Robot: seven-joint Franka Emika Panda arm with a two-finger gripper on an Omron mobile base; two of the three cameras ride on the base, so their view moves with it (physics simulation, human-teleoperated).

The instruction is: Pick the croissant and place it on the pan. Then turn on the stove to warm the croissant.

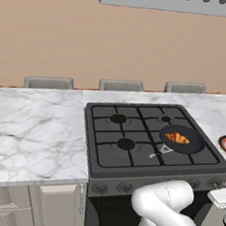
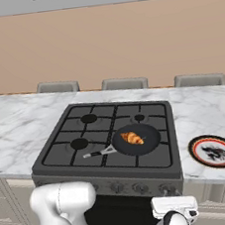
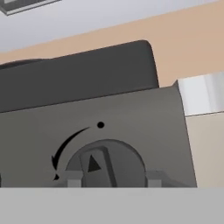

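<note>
Setting: marble-topped white-and-grey kitchen counter [image 1: 33, 131] ran under a tan wall, with the black four-burner gas stove [image 2: 107, 135] set into it.
Gripper: the two-finger gripper [image 3: 114, 180] sat at the stove's grey front panel, a grey finger tip [image 3: 73, 178] on either side of the nearest knob; whether the tips pressed the knob or stood just off it could not be told.
Knob: the round dark grey knob with a raised bar handle [image 3: 103, 168] lay directly ahead of the gripper, between its tips; a black curved arrow and a dot were printed on the panel just above it.
Arm: the white wrist showed low before the stove's right front in both base views.
Pan: the round shallow dark frying pan [image 2: 150, 142] rested on the front right burner, above and beyond the gripper, its thin handle pointing left.
Croissant: the small golden-brown crescent croissant [image 2: 132, 138] lay inside the pan, near its middle.
Plate: a round white plate with a red rim [image 2: 214, 151] sat on the counter, beyond and right of the gripper.
</note>
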